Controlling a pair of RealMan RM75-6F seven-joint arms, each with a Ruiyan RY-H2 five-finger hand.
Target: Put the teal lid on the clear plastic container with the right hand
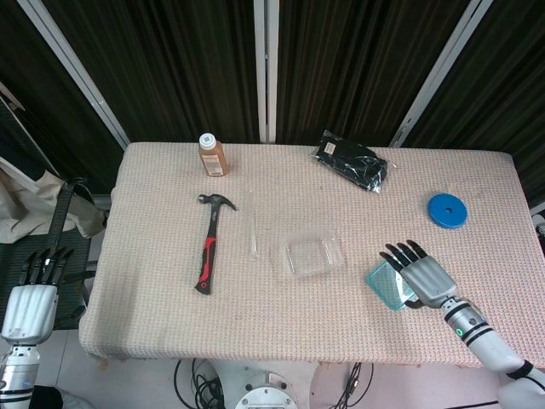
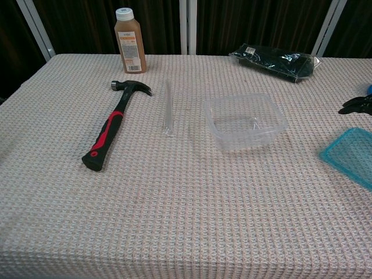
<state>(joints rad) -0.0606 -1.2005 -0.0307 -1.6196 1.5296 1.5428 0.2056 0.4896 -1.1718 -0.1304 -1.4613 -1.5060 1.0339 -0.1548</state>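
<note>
my right hand (image 1: pixel 423 280): over teal lid's right part, fingers spread, holding nothing
teal lid (image 1: pixel 387 286): flat on table, right of clear plastic container (image 1: pixel 312 255), apart
my left hand (image 1: pixel 34 298): off table, empty, fingers straight

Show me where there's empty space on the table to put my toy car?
The widest bare stretch is the near strip of the woven tablecloth, in front of the red-handled hammer and clear plastic container. It's crowded around the teal lid, where the right robot hand hovers.
</note>
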